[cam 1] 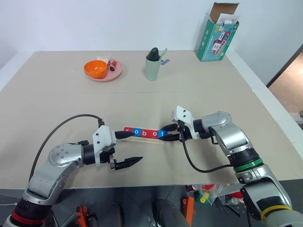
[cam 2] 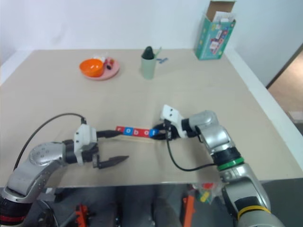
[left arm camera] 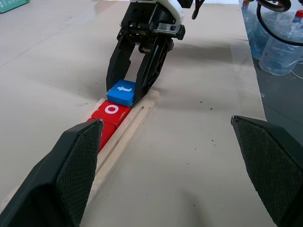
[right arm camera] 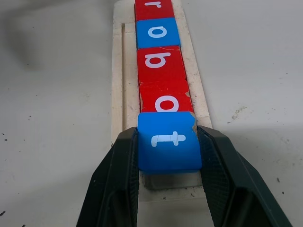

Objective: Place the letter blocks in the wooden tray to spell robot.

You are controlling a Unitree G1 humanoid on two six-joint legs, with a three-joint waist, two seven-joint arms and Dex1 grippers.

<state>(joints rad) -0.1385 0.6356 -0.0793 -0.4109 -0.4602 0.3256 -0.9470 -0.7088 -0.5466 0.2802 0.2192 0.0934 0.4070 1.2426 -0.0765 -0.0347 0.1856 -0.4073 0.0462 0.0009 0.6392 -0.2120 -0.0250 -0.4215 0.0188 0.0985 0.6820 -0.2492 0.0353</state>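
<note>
Pinching the blue t block point(right arm camera: 169, 140) between its two black fingers point(right arm camera: 117, 179), the right tool point(cam 1: 171, 133) holds that tile at the right-hand end of the wooden tray point(right arm camera: 118, 90), with the tile sitting slightly raised over the tray's end. The tray lies on the beige bench point(cam 1: 142, 99) in front of the robot, running left to right between the two arms. In it sit the other letter blocks in a row: a red r point(right arm camera: 154, 5), a blue o point(right arm camera: 157, 32), a red b point(right arm camera: 160, 61) and a red o point(right arm camera: 165, 99), each touching its neighbour, and the t block touches the red o. A narrow groove runs along the tray beside the row.

The left tool point(cam 1: 124, 149) is at the tray's left end with its fingers spread wide and nothing between them; one finger point(cam 1: 124, 134) lies near the r end of the tray, the other point(cam 1: 129, 162) is out over bare bench nearer the front edge.

Farther back on the bench stand a pink plate point(cam 1: 116, 72) carrying an orange bowl point(cam 1: 95, 69), a pale green cup point(cam 1: 152, 66) with a dark object in it, and a green cardboard box point(cam 1: 217, 37) with its top flaps open, near the far right corner.
</note>
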